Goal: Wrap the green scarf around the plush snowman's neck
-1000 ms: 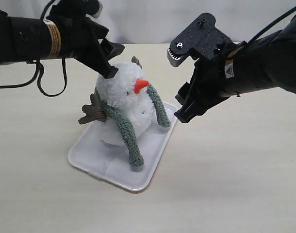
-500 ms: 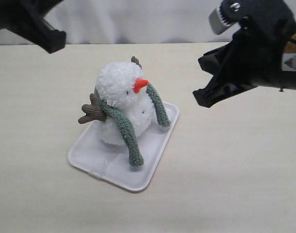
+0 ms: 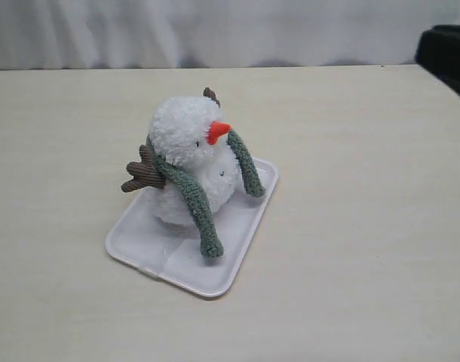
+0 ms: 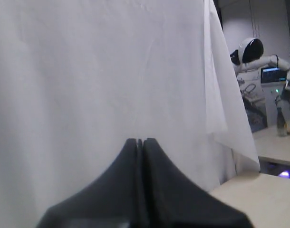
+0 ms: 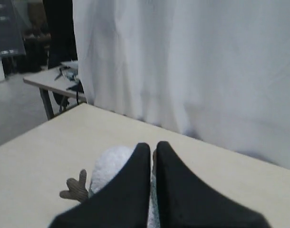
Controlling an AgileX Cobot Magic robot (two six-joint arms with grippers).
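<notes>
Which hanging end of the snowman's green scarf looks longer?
The scarf end below the outstretched brown twig arm: it trails onto the white tray, while the other end, below the orange nose, looks shorter.

The plush snowman [image 3: 188,151] is hiding the stretch of the green scarf [image 3: 194,197] passing behind its head, and is covering most of its far twig arm [image 3: 210,95]. Over the worktop's [image 3: 366,226] far right corner, the right arm [image 3: 447,47] is running out of the picture. The right tool [image 5: 153,147], slightly open, is blocking most of the snowman in its wrist view, where only white plush, one twig arm [image 5: 77,187] and slivers of the other arm and the scarf are showing.
</notes>
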